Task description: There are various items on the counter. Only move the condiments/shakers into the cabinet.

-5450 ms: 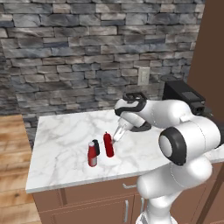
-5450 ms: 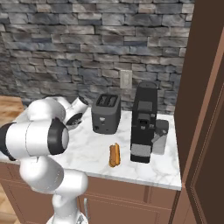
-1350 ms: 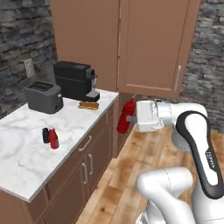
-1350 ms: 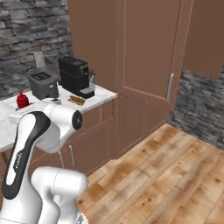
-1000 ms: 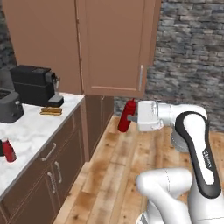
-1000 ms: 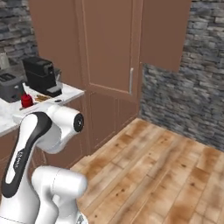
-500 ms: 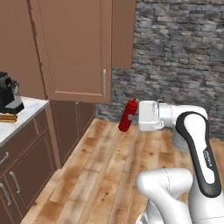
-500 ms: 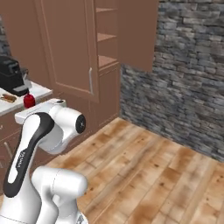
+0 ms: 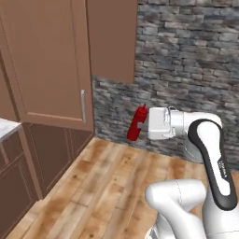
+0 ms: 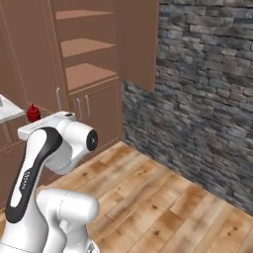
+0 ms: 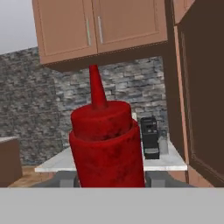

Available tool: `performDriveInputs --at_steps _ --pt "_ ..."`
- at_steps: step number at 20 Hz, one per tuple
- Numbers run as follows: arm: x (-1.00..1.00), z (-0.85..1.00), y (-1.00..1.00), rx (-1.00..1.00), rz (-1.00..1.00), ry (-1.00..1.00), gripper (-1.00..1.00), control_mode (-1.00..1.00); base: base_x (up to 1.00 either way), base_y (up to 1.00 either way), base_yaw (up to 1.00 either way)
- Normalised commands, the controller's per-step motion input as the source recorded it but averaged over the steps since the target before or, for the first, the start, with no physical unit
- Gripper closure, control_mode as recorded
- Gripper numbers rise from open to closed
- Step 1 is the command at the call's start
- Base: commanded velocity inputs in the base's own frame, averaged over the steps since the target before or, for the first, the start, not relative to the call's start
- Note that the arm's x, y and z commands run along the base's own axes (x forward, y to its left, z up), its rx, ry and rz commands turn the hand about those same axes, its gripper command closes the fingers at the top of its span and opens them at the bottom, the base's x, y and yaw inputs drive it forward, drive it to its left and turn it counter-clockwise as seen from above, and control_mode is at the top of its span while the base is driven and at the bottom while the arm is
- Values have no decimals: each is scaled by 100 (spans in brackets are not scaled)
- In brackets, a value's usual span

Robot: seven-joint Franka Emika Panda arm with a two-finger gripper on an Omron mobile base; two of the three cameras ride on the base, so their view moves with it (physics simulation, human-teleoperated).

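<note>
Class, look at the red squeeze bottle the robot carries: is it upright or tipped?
Roughly upright, leaning slightly: the red squeeze bottle hangs in the gripper with its nozzle pointing up.

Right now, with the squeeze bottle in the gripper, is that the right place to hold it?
Likely yes. The gripper is shut on the dark red squeeze bottle, coming at it from the side and clamping its wide cylindrical body. In the hand view the bottle stands roughly upright with the tapered nozzle above. The nozzle is too narrow and sloped to pinch, so the straight-walled body suits a side grip best.
</note>
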Motion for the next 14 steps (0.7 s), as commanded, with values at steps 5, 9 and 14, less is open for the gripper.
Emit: performDriveInputs --at_steps 5,9,14 --pt "0 0 0 0 0 0 100 100 88 -93 27" --pt "0 0 0 0 0 0 100 100 73 -86 34" --pt "0 0 0 0 0 0 100 100 58 -82 39"
